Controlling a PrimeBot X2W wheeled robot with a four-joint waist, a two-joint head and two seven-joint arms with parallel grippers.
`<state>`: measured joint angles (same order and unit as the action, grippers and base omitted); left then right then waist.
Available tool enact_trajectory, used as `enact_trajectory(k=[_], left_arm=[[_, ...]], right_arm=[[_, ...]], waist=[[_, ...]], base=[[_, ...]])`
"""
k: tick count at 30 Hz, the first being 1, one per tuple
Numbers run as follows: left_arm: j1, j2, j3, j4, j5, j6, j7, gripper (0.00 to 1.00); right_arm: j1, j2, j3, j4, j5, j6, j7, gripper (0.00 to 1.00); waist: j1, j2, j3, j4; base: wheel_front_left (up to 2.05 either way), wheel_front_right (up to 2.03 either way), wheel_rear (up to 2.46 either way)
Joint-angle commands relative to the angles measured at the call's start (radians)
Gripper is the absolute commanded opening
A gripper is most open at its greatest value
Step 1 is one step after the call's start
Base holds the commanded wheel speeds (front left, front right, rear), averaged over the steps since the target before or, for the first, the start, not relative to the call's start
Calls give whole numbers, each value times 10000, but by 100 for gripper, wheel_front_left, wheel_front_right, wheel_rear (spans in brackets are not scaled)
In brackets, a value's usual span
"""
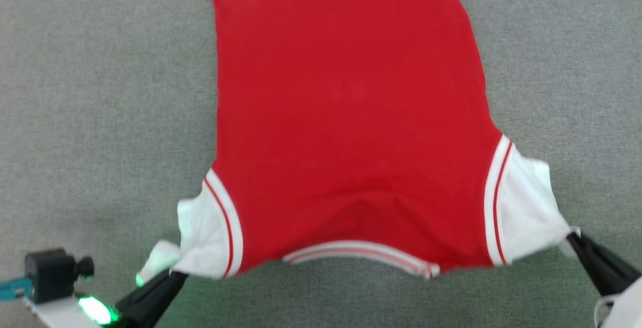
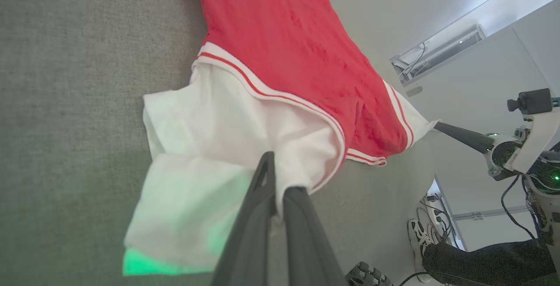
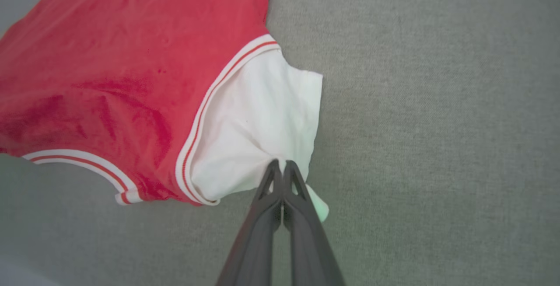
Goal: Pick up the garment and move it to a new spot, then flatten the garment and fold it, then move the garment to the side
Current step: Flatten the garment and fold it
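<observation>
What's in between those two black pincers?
The red shirt, in the head view: the left gripper pinches one white sleeve, the right gripper the other, striped collar midway.

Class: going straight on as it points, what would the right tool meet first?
The right tool is shut on the garment's white sleeve; straight on, it likely meets that sleeve first.

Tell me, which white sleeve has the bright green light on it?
The left sleeve, pinched in the left claw: its lower edge glows bright green. The right sleeve, in the right claw, looks almost plain white.
</observation>
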<state>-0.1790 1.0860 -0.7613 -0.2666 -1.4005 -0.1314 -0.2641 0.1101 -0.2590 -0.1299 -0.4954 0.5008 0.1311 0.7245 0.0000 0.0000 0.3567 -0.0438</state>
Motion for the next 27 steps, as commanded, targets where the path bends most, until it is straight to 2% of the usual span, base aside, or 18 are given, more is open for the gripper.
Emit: enact_trajectory(k=[1, 5, 8, 10, 13, 17, 27], left_arm=[[181, 77, 24, -84, -16, 17, 7, 0], [924, 543, 299, -539, -61, 17, 7, 0], [1224, 633, 560, -668, 67, 17, 7, 0], [1245, 510, 655, -614, 142, 17, 6, 0], [1025, 300, 503, -451, 229, 17, 6, 0], [596, 0, 166, -23, 277, 17, 75, 0], [-669, -918, -787, 2018, 830, 20, 295, 0]], right_arm=[[160, -16, -62, -96, 78, -8, 51, 0], [857, 63, -129, -613, 168, -6, 317, 0], [1124, 172, -159, -805, 228, -6, 385, 0], [1101, 191, -22, -716, 223, -6, 352, 0], [748, -124, 330, -310, 4, -6, 362, 0], [183, -329, 884, 559, 29, -8, 225, 0], [-809, -586, 2058, 3052, 3, -10, -416, 0]], waist=[[0, 0, 10, -5], [0, 0, 97, -54], [0, 0, 182, -70], [0, 0, 242, -98], [0, 0, 325, -166], [0, 0, 471, -216], [0, 0, 797, -101]], base=[[0, 0, 0], [0, 0, 0], [0, 0, 0], [0, 0, 0], [0, 0, 0], [0, 0, 0], [0, 0, 0]])
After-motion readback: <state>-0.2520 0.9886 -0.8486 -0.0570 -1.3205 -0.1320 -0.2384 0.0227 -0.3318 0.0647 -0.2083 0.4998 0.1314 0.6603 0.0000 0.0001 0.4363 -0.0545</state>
